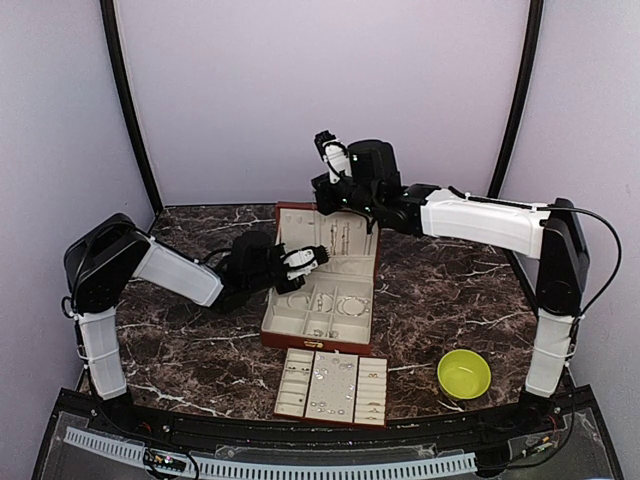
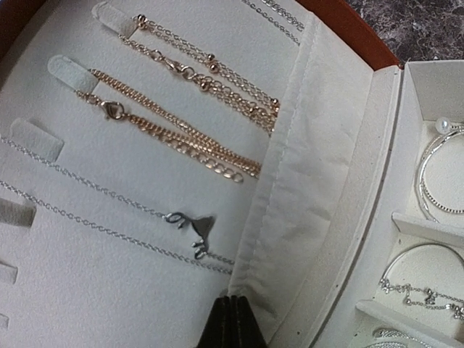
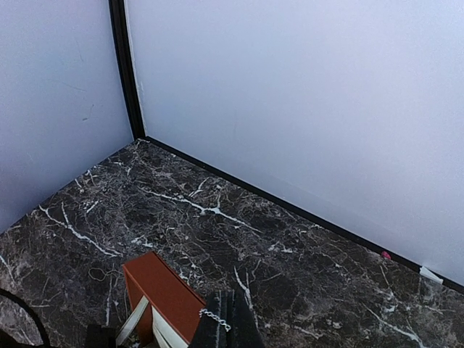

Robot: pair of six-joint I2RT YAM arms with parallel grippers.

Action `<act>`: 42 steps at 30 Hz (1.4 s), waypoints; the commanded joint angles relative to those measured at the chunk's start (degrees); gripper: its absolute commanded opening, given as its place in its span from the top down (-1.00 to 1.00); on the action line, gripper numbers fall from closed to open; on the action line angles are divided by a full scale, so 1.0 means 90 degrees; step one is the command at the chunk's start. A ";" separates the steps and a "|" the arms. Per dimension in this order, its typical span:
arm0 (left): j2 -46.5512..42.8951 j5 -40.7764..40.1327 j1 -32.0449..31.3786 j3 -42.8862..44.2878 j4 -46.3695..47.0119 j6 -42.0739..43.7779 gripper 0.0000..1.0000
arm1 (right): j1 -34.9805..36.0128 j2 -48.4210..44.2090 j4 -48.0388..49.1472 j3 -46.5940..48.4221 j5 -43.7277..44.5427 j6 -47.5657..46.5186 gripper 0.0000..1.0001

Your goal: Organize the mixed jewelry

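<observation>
Your right claw (image 3: 226, 328) is clenched on a short run of silver chain (image 3: 215, 317), with the box (image 3: 163, 290) rim at its 9 o'clock. Your left claw (image 2: 230, 320) is clenched over the lid lining, and a pendant chain (image 2: 109, 192) lies at its 11 o'clock.

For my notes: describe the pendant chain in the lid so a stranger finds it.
Start at the open reddish-brown jewelry box mid-table, at its cream-lined lid. Beside the gold chains lies a thin silver chain, the only one carrying a small grey pendant.
</observation>
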 commanded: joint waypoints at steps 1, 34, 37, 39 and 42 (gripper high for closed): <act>-0.0367 0.0156 -0.0021 -0.0240 -0.0102 -0.0134 1.00 | 0.0036 0.0131 0.0284 0.0010 -0.0108 0.0093 1.00; -0.0845 0.0059 -0.0142 -0.0363 -0.0067 -0.0734 1.00 | 0.0178 0.0264 0.0513 -0.0174 -0.0737 -0.0156 1.00; -0.1064 0.0032 -0.0142 -0.0384 -0.0143 -0.0946 0.94 | 0.0188 0.0232 0.0523 -0.0209 -0.0653 -0.0138 1.00; -0.1231 0.0045 -0.0138 -0.0444 -0.0160 -0.1050 0.83 | 0.0188 0.0224 0.0500 -0.0212 -0.0508 -0.0114 1.00; -0.1493 0.0064 -0.0138 -0.0561 -0.0199 -0.1158 0.78 | 0.0188 0.0154 0.0524 -0.0290 -0.0217 0.0012 1.00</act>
